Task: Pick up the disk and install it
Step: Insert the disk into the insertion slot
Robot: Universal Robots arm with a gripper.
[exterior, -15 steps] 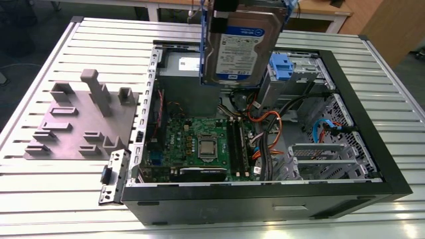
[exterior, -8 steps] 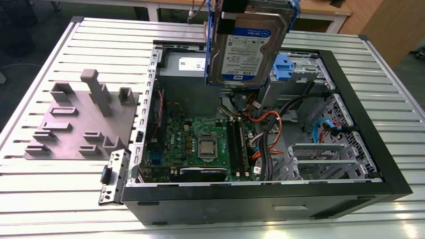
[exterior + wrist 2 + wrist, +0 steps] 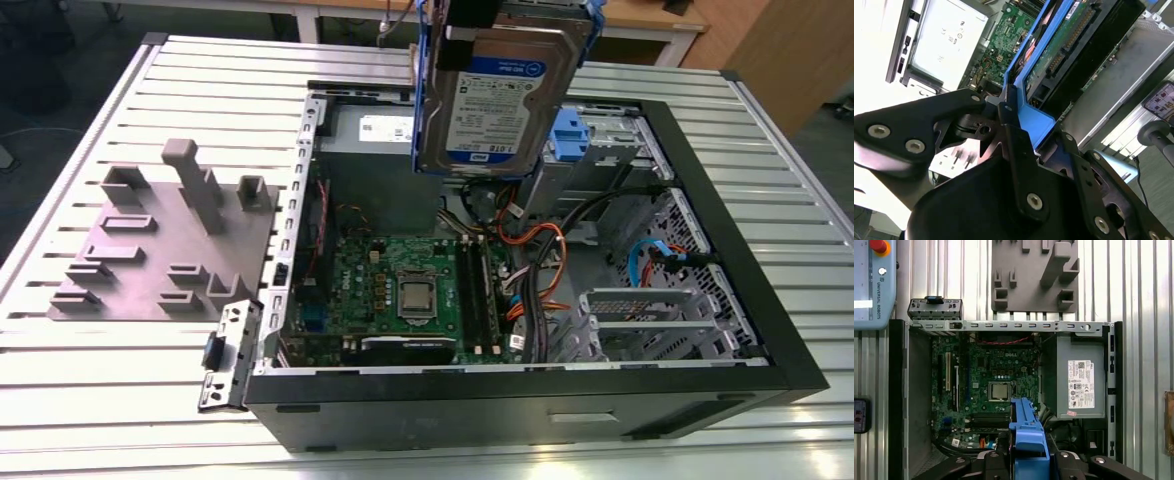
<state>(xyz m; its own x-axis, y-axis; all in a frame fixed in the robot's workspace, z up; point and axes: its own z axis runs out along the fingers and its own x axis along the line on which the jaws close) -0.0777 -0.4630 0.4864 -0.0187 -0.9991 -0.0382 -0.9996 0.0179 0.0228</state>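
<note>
Gripper [image 3: 1013, 117] is clamped on the disk [image 3: 497, 90], pinching its blue carrier edge. In the exterior view the disk hangs upright just below the jaws, label twd cam, at 12 o'clock over the open PC case [image 3: 534, 400]. Motherboard [image 3: 400, 290] is at 7 o'clock from the disk. Grey fixture plate [image 3: 147, 250] lies at 9 o'clock of the case.

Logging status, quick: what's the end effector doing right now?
End effector: shut on the disk, holding it above the open case.
</note>
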